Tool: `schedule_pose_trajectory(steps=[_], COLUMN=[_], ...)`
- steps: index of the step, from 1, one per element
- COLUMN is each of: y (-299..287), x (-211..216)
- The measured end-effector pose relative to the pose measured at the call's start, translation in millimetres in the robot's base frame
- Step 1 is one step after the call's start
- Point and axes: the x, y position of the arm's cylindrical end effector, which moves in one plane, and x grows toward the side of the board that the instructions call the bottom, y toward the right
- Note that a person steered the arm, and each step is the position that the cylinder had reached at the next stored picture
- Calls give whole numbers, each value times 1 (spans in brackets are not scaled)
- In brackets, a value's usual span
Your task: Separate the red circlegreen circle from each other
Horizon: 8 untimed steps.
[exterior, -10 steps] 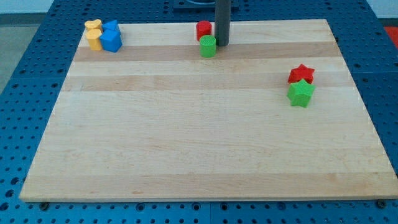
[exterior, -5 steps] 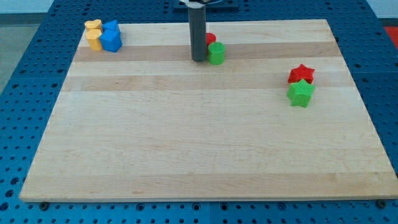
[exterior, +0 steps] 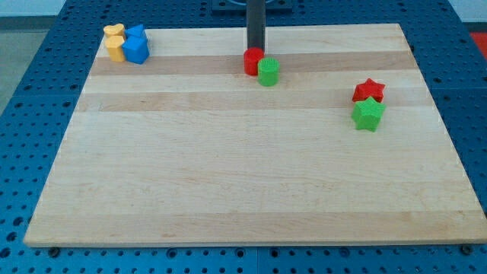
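The red circle block [exterior: 252, 62] and the green circle block [exterior: 268, 72] sit touching near the top middle of the wooden board [exterior: 243, 175], the green one to the lower right of the red one. My tip [exterior: 255, 49] is just above the red circle, at its upper edge. The rod rises straight up out of the view's top.
A yellow block [exterior: 115, 42] and a blue block [exterior: 136, 45] cluster at the board's top left corner. A red star [exterior: 369, 90] and a green star [exterior: 368, 114] touch at the right. Blue perforated table surrounds the board.
My tip went from the right of the circles round to their left, then to above the red circle. The red circle slid down; the green circle shifted right and slightly down.
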Motion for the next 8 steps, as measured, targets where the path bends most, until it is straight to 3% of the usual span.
schedule_pose_trajectory(steps=[1, 2, 5, 7, 8], y=[1, 3, 55, 45, 61], x=[61, 86, 79, 45, 68])
